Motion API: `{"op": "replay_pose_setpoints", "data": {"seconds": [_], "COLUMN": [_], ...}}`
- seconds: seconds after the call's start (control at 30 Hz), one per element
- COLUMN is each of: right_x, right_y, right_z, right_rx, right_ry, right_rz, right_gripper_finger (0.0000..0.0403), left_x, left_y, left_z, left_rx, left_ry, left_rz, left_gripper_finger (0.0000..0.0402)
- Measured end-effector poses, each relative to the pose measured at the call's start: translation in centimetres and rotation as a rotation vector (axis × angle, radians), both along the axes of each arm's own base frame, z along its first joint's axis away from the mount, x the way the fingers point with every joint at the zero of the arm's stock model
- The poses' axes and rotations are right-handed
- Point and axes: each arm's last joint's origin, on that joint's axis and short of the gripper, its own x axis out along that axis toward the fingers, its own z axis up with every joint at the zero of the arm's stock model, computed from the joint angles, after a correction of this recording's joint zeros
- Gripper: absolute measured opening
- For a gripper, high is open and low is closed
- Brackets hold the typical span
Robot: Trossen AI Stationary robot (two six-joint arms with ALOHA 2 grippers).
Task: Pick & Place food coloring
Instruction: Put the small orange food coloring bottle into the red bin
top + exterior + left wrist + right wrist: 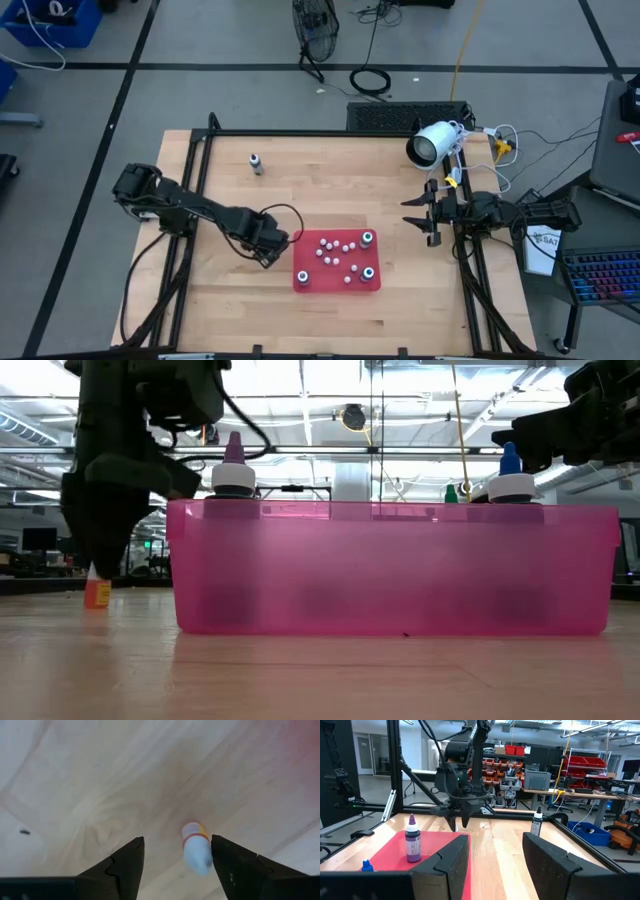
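Observation:
My left gripper [176, 866] is open and points down at the table just left of the red tray [305, 280]. A tiny whitish bottle with an orange band [196, 850] stands on the wood between its fingers, nearer one finger, apart from both. The low view shows that bottle [96, 592] under the gripper [100, 555]. The tray holds several small whitish bottles [335, 250] and three dark ones with pale caps [368, 238]. Another dark bottle [256, 163] stands on the table toward the far left. My right gripper [495, 865] waits open at the table's right side [428, 215].
The tray's pink wall [390, 565] fills the low view, with a purple-tipped bottle [233, 465] and a blue-tipped one [511, 468] rising above it. A black frame rail [200, 190] runs along the table's left and far edges. A white camera [432, 145] sits at the far right corner.

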Motion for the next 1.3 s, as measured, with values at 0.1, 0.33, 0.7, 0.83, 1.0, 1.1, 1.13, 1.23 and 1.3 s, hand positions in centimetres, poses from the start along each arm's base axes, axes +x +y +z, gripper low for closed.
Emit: {"op": "replay_pose_setpoints", "data": {"seconds": [0.1, 0.33, 0.7, 0.83, 1.0, 1.1, 1.13, 1.23, 1.3], "right_x": [0.0, 0.0, 0.0, 0.0, 0.0, 0.0, 0.0, 0.0, 0.0], "right_y": [0.0, 0.0, 0.0, 0.0, 0.0, 0.0, 0.0, 0.0, 0.0], "right_z": [0.0, 0.0, 0.0, 0.0, 0.0, 0.0, 0.0, 0.0, 0.0], "right_rx": [0.000, 0.000, 0.000, 0.000, 0.000, 0.000, 0.000, 0.000, 0.000], "right_ry": [0.000, 0.000, 0.000, 0.000, 0.000, 0.000, 0.000, 0.000, 0.000], "right_rz": [0.000, 0.000, 0.000, 0.000, 0.000, 0.000, 0.000, 0.000, 0.000], "right_gripper_finger": [0.0177, 0.0176, 0.0176, 0.0178, 0.0176, 0.0177, 0.0177, 0.0178, 0.0177], "left_x": [-0.1, 0.5, 0.4, 0.4, 0.4, 0.6, 0.8, 2.0, 3.0], "left_y": [0.0, -0.2, -0.3, -0.3, -0.3, -0.1, 0.0, -0.1, -0.3], "left_z": [-0.1, -0.1, -0.1, -0.1, -0.1, 0.1, 0.4, 2.2, 4.0], "left_rx": [-0.003, -0.028, -0.071, -0.068, -0.064, -0.056, -0.052, -0.048, -0.038], "left_ry": [0.003, -0.051, -0.037, -0.038, -0.041, -0.039, -0.043, -0.105, -0.153], "left_rz": [0.009, -0.008, 0.014, -0.007, -0.068, -0.101, -0.113, -0.168, -0.220], "left_gripper_finger": [0.0214, 0.0179, 0.0121, 0.0103, 0.0065, 0.0054, 0.0054, 0.0054, 0.0054]}}
